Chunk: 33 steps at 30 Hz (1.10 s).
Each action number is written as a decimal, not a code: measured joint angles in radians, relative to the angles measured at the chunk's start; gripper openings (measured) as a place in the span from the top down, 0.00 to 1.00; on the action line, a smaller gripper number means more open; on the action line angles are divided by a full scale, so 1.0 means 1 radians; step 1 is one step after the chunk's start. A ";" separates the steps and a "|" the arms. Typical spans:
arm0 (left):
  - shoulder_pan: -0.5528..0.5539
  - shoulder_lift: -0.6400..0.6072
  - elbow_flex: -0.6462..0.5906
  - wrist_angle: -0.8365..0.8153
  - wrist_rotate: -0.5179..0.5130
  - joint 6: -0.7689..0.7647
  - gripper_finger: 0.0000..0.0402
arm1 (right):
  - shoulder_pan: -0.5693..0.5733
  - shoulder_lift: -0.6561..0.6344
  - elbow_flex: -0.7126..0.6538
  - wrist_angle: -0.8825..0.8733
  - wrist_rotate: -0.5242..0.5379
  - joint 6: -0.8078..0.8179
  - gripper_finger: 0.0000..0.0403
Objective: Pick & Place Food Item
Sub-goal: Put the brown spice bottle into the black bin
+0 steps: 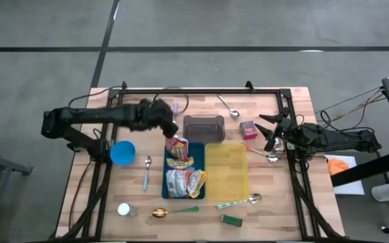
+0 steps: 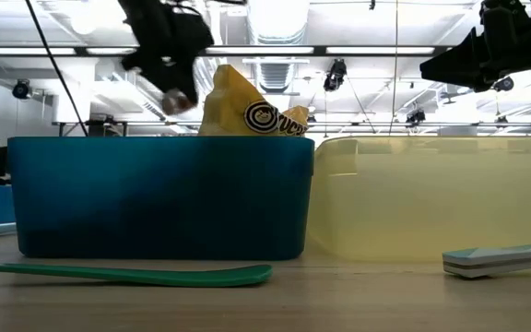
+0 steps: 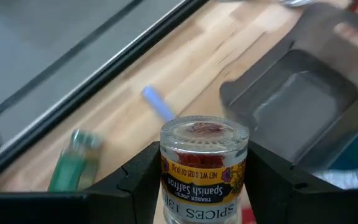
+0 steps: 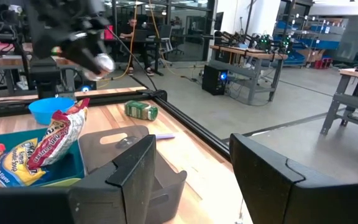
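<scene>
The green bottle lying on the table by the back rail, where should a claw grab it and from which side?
Take the green bottle across its round body, coming from above: it lies on its side on the wood, body exposed, with the rail close behind it.

A grey floor (image 1: 194, 27) crossed by dark seam lines surrounds the wooden table (image 1: 147, 101). Beyond the table, the ceiling (image 2: 358, 55) carries long bright light strips (image 2: 275, 14) and white beams. Workbenches (image 4: 247, 59) with metal legs stand at about one o'clock across the polished grey floor, in front of blue shelving (image 4: 297, 34).
</scene>
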 joint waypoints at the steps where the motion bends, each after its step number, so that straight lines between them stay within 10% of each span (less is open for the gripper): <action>1: 0.038 0.000 0.000 0.034 0.044 0.060 0.53 | 0.000 0.000 0.000 0.000 0.000 0.000 0.51; 12: 0.229 0.142 0.009 0.222 0.328 0.405 0.53 | 0.000 0.000 0.000 0.000 0.000 0.000 0.51; 33: 0.231 0.523 0.260 0.159 0.487 0.568 0.53 | 0.000 0.000 0.000 0.000 0.000 0.000 0.51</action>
